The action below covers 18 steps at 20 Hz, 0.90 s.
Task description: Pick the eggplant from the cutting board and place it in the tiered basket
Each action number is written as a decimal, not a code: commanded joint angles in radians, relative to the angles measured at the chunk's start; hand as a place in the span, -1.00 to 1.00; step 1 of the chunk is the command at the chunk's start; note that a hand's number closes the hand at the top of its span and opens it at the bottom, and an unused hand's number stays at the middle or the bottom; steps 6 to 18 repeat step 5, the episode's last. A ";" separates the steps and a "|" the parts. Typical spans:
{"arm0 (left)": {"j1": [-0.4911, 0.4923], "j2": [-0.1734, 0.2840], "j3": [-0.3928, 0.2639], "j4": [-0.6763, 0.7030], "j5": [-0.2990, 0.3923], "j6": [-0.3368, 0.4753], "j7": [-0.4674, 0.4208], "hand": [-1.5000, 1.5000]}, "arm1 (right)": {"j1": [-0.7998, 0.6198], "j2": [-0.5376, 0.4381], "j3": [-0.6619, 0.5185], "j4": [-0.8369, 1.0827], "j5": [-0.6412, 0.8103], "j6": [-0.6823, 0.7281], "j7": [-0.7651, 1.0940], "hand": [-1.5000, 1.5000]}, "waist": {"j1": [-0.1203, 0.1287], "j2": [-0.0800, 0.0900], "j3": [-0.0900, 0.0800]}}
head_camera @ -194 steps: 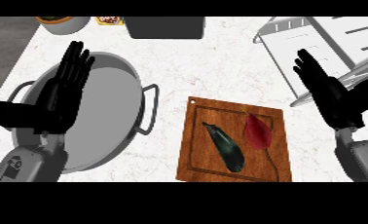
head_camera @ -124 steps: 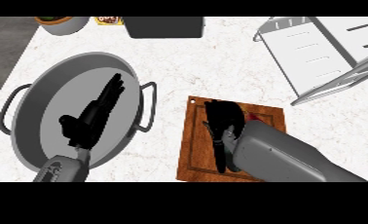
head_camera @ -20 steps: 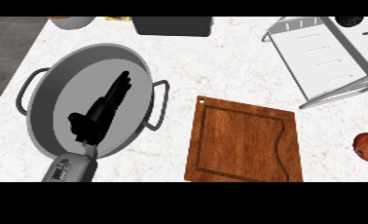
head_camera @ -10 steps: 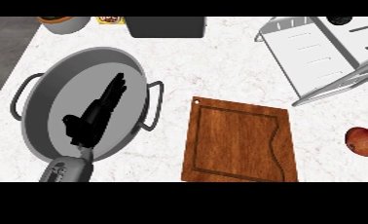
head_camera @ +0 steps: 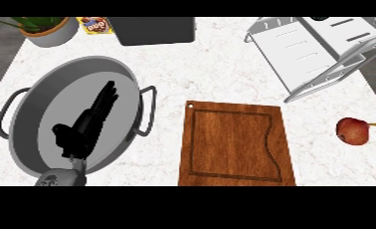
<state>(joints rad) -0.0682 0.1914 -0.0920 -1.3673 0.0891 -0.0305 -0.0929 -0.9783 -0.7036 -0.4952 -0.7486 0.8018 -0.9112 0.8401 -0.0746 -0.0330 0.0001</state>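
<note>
Gone from the cutting board [head_camera: 236, 143] since earlier, the eggplant shows only its dark end at the picture's top edge now, and my right hand shows nowhere, so I judge the carry to the tiered basket [head_camera: 316, 49] underway while my left hand [head_camera: 86, 123] rests, fingers straight, over the pan [head_camera: 37, 98].

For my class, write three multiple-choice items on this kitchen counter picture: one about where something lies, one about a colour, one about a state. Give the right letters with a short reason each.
1. Where does the red fruit lie?
A. On the counter right of the cutting board
B. In the pan
C. On the cutting board

2. What colour is the tiered basket?
A. Brown
B. White
C. Red

3. How is the left hand?
A. Curled round the eggplant
B. Open, fingers straight, over the grey pan
C. Resting on the cutting board

Answers: 1 A, it sits on the marble near the right edge, apart from the board. 2 B, its frame and shelves are white. 3 B, its fingers lie straight above the pan and hold nothing.
</note>
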 commanded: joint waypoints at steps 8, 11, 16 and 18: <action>0.058 0.030 0.037 -0.017 0.017 0.001 0.004 0.00 | 0.275 0.026 -0.024 -0.344 -0.086 0.104 0.049 -1.00 | -0.073 -0.022 -0.003; 0.058 0.030 0.037 -0.017 0.017 0.001 0.004 0.00 | 0.275 0.026 -0.024 -0.344 -0.086 0.104 0.049 -1.00 | -0.073 -0.022 -0.003; 0.058 0.030 0.037 -0.017 0.017 0.001 0.004 0.00 | 0.275 0.026 -0.024 -0.344 -0.086 0.104 0.049 -1.00 | -0.073 -0.022 -0.003; 0.058 0.030 0.037 -0.017 0.017 0.001 0.004 0.00 | 0.275 0.026 -0.024 -0.344 -0.086 0.104 0.049 -1.00 | -0.073 -0.022 -0.003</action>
